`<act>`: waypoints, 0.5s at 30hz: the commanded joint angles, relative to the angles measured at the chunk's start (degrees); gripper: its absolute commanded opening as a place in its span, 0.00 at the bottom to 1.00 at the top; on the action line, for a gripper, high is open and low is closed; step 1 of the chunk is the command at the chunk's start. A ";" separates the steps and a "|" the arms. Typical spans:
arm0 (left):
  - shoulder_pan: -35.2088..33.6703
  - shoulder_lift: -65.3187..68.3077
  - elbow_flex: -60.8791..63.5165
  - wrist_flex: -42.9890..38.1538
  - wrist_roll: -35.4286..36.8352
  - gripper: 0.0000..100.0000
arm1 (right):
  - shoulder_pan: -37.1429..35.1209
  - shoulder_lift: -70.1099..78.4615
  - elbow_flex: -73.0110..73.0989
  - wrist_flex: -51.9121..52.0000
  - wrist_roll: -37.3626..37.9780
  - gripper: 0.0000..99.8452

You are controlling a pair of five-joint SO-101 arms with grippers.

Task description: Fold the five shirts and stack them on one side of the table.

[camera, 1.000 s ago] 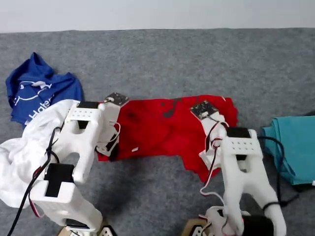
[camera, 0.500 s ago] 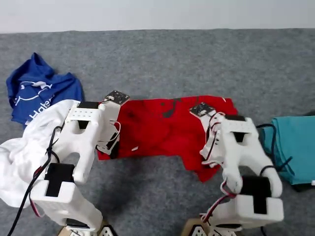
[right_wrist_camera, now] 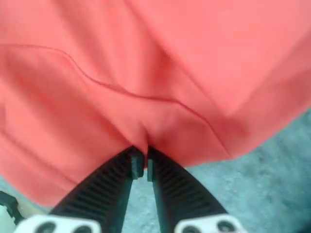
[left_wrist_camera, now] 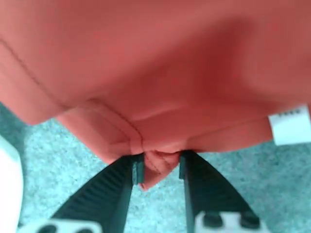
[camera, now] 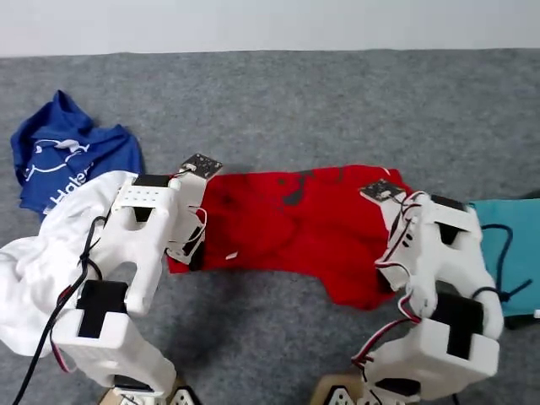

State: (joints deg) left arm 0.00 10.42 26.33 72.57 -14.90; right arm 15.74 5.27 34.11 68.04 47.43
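The red shirt (camera: pixel 287 221) lies spread across the middle of the grey table. My left gripper (left_wrist_camera: pixel 156 167) holds a bunched fold at the shirt's left hem (left_wrist_camera: pixel 146 97); in the high view it sits at the shirt's near left corner (camera: pixel 192 256). My right gripper (right_wrist_camera: pixel 140 164) is shut on a pinch of the red shirt (right_wrist_camera: pixel 160 73) near a seam, at the shirt's near right end (camera: pixel 386 283). A blue shirt (camera: pixel 67 156), a white shirt (camera: pixel 34 261) and a teal shirt (camera: pixel 516 253) lie around it.
The blue shirt is crumpled at the far left, and the white one is heaped under the left arm's base. The teal shirt lies flat at the right edge, just beside the right arm. A white label (left_wrist_camera: pixel 290 125) hangs from the red hem. Bare grey table (camera: pixel 337 101) stretches behind.
My right arm has swung to the right with the red cloth in its gripper, drawing the shirt's right end out wider. The left arm has stayed put.
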 commanded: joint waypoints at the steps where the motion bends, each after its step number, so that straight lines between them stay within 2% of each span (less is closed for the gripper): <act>1: -0.09 -2.73 -0.66 -1.23 -0.26 0.14 | 3.03 -1.01 -1.32 1.80 3.08 0.01; 4: 0.09 -3.16 -0.66 -1.05 -0.26 0.14 | 2.59 -4.88 -1.32 4.09 4.13 0.05; 10: 0.18 -3.25 -2.59 2.64 -0.26 0.18 | 2.59 -18.07 -1.32 10.24 4.13 0.24; 15: 0.18 -3.25 -8.13 7.74 -1.76 0.19 | 1.98 -27.65 -1.32 13.76 4.13 0.25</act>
State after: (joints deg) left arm 0.00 10.15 22.29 77.23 -14.99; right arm 17.49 -16.09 34.46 80.09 50.86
